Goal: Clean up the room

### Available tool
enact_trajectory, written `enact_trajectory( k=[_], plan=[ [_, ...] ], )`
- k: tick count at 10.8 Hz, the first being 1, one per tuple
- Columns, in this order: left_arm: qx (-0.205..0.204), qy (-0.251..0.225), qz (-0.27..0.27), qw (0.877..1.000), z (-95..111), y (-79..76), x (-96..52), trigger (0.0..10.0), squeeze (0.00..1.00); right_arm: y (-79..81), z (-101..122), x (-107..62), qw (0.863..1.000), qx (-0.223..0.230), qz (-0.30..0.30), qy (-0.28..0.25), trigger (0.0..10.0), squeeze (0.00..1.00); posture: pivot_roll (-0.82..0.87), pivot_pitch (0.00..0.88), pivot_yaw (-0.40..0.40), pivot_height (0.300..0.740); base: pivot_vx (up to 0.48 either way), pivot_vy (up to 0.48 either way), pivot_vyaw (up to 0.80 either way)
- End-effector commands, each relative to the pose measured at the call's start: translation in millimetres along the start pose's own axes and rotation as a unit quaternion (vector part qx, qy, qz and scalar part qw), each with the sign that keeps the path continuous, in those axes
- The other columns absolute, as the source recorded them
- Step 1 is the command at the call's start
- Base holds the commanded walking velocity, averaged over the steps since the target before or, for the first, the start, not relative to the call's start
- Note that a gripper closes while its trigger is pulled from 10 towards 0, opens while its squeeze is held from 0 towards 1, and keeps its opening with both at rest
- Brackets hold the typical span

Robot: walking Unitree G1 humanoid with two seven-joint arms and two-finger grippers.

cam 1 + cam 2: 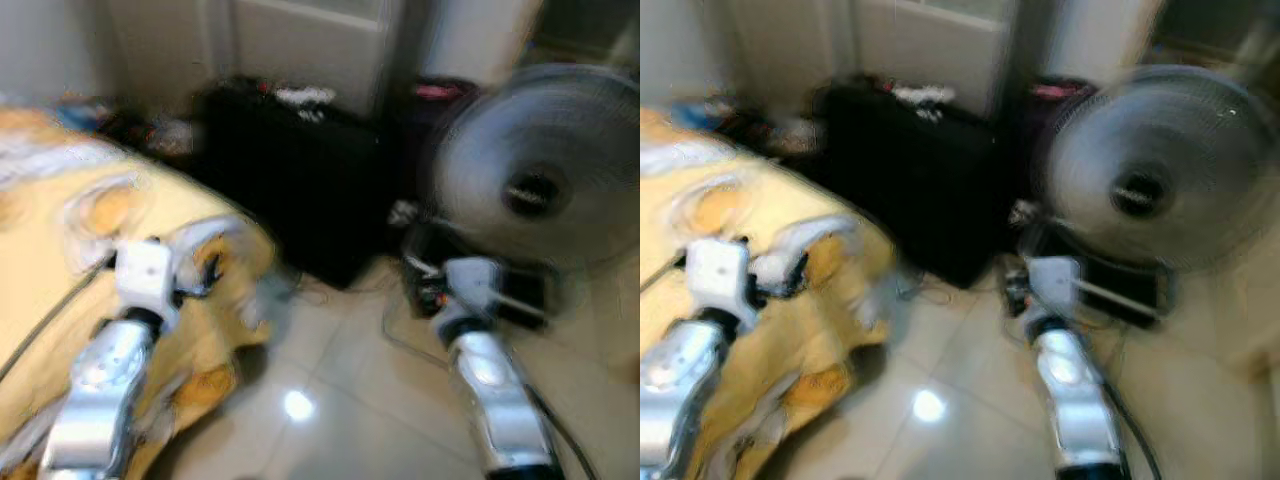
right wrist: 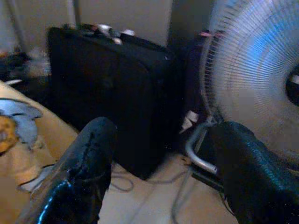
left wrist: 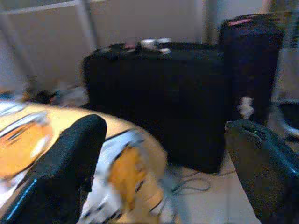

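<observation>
Pale floor tiles (image 1: 330, 400) run beside the bed's yellow blanket (image 1: 40, 260); soft, light, I'd pinch its corner. My left hand (image 3: 163, 158) and right hand (image 2: 161, 163) hover spread, empty.

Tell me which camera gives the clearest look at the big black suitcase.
The left wrist view: the black suitcase sits nearly centred and whole, between open fingers. The right wrist view shows it at an angle beside the fan. Both eye views show it smaller and blurred.
</observation>
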State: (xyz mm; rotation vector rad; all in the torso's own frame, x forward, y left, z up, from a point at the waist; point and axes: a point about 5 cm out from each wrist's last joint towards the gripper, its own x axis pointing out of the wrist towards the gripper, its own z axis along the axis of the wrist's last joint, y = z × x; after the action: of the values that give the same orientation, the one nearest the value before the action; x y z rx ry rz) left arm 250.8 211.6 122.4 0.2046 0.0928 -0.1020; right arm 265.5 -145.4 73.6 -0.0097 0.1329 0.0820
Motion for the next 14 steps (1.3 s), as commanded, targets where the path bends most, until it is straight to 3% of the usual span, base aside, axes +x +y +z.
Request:
enact_trajectory(
  k=[1,5,14],
  plan=[
    [-0.002,-0.016,-0.016,1.000,7.4,-8.2,4.0,10.0,0.00,-14.5,1.8,-0.4,1.000,-0.015,-0.021,-0.003,10.0,0.00,0.00,0.000,-0.013,0.740,0.371,0.000,-0.80],
    [-0.004,-0.018,-0.014,1.000,7.4,-9.6,5.9,10.0,0.00,-17.2,2.4,0.5,1.000,-0.023,-0.019,-0.006,10.0,0.00,0.00,0.000,-0.014,0.740,0.372,0.000,-0.80],
    [-0.010,-0.023,-0.014,1.000,7.1,-14.1,10.0,10.0,0.00,-20.0,3.3,2.7,0.999,-0.040,-0.015,-0.011,10.0,0.00,-0.02,0.000,-0.023,0.740,0.369,0.000,0.00]
  ],
)
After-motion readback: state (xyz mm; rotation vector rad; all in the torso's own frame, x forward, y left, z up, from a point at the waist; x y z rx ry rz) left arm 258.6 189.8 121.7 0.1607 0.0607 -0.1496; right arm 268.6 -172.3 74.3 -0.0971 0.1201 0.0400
